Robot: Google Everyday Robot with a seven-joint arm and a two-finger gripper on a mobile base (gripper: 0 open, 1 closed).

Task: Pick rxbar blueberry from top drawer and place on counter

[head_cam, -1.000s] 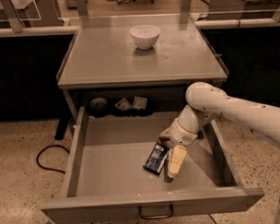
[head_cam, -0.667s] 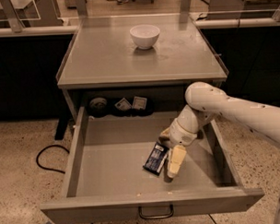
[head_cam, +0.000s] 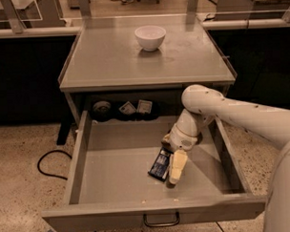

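**Spotter:** Where is the rxbar blueberry from you?

**Me:** Just to the left of my gripper, so close that I cannot say whether they touch. It lies flat on the floor of the top drawer, right of centre and nearer the front edge than the back.

**Spotter:** Which way does it run?

**Me:** Roughly front to back, with the far end leaning a little to the right. My gripper hangs almost parallel to it, pointing down toward the front edge.

**Spotter:** Is the gripper spread or pinching?

**Me:** It is spread wide, so I judge the bar not yet lifted.

**Spotter:** And the room above?

**Me:** The counter surface sits directly over the drawer's back edge. A white bowl stands near the middle of its depth, about midway across. The near half shows bare grey, so I would aim there, after rising past the near edge.
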